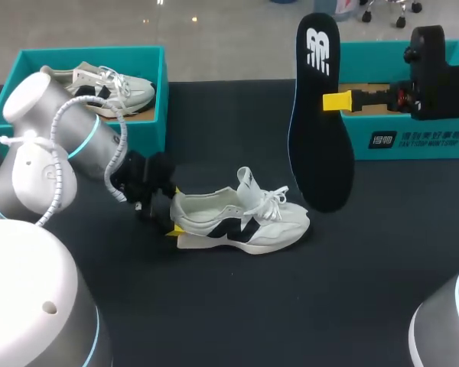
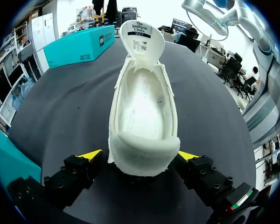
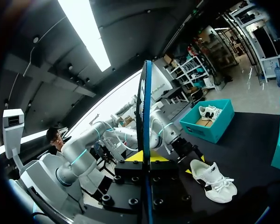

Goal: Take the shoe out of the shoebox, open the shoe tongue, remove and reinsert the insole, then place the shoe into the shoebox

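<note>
From the head camera: at the frame's centre, a white shoe (image 1: 241, 222) on its sole on the dark table (image 1: 229, 313), toe toward the right. At its heel, left of centre, the left gripper (image 1: 173, 212), open around the heel. In the upper left corner, a teal shoebox (image 1: 159, 107) with a second shoe (image 1: 111, 86) inside. In the upper right, a black insole (image 1: 320, 138) held upright over the table, pinched by the right gripper (image 1: 338, 101) in front of another teal box (image 1: 413, 138).

From the left wrist: heel of the shoe (image 2: 143, 135) between the left gripper (image 2: 140, 156) fingers, yellow tips (image 2: 91, 155) standing clear on either side of it. Tongue (image 2: 142, 35) standing up at the far end, the shoe's inside open to view.

From the right wrist: insole (image 3: 143, 116) edge-on, rising straight out of the right gripper (image 3: 144, 156), fingers closed on it from both sides. Ahead and to one side, the shoe (image 3: 213, 179) on the table, with the left gripper (image 3: 189, 150) at its heel. Further off, the shoebox (image 3: 210, 128).
</note>
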{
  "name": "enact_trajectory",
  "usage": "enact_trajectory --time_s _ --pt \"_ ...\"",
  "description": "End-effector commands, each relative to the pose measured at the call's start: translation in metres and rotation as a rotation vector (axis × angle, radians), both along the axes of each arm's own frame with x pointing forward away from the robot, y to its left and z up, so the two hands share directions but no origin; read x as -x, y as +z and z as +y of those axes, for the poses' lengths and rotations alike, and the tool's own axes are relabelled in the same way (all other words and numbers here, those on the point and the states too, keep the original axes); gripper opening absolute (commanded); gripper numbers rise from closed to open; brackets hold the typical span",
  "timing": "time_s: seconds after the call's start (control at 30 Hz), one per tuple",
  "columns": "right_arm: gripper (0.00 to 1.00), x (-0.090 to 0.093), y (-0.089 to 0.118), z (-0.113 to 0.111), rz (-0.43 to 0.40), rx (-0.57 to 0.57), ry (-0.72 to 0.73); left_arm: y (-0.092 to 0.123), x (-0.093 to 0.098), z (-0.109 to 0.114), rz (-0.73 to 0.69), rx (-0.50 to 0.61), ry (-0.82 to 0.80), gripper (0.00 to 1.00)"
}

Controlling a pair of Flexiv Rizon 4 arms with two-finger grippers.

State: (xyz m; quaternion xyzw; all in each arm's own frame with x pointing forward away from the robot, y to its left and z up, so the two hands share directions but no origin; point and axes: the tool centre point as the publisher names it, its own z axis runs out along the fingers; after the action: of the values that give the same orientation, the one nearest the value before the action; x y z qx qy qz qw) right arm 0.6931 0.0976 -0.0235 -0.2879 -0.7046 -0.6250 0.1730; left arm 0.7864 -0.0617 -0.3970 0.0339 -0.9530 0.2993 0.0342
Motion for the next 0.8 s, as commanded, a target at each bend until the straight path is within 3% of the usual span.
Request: enact_trajectory --time_s 0.03,0.37,0.8 --pt "0.00 -0.002 -0.001 0.002 0.000 0.001 0.002 0.001 0.000 -0.001 0.001 -0.011 0.000 1.00" --pt "0.00 -0.002 -0.001 0.002 0.000 0.001 0.002 0.021 -0.003 -0.001 0.005 -0.252 -0.036 1.00" --pt "0.00 -0.002 -0.001 0.002 0.000 0.001 0.002 0.044 0.001 -0.007 0.013 -0.395 -0.084 1.00"
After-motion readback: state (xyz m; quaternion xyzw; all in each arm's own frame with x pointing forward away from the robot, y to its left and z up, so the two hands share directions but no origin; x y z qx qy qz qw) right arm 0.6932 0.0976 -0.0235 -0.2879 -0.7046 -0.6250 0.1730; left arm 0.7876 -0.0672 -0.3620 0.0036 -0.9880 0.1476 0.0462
